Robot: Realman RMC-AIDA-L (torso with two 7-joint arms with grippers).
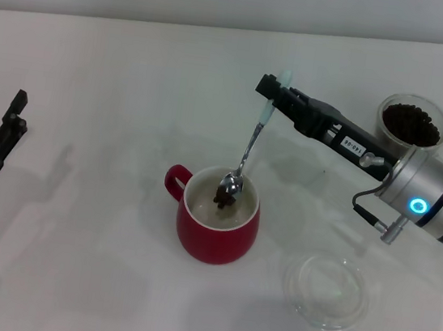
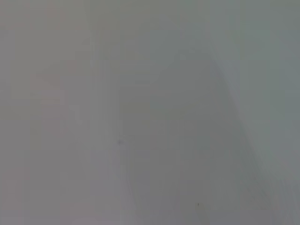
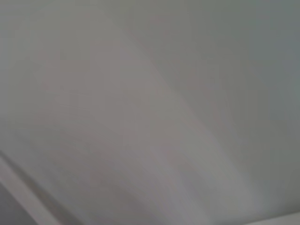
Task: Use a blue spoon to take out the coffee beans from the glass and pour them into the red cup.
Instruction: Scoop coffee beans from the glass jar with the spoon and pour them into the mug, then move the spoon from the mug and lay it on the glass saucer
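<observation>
In the head view my right gripper (image 1: 270, 90) is shut on the pale blue handle of the blue spoon (image 1: 250, 149). The spoon hangs almost upright with its metal bowl just over the mouth of the red cup (image 1: 216, 222). A few dark coffee beans (image 1: 224, 198) lie in the cup below the spoon's bowl. The glass (image 1: 411, 124) stands at the far right behind my right arm, filled with coffee beans (image 1: 411, 123). My left gripper (image 1: 7, 133) is parked at the left edge. Both wrist views show mostly a blank, pale upright backdrop.
A shallow clear round dish (image 1: 326, 292) lies on the white table (image 1: 91, 99) to the right front of the red cup. The cup's handle points left.
</observation>
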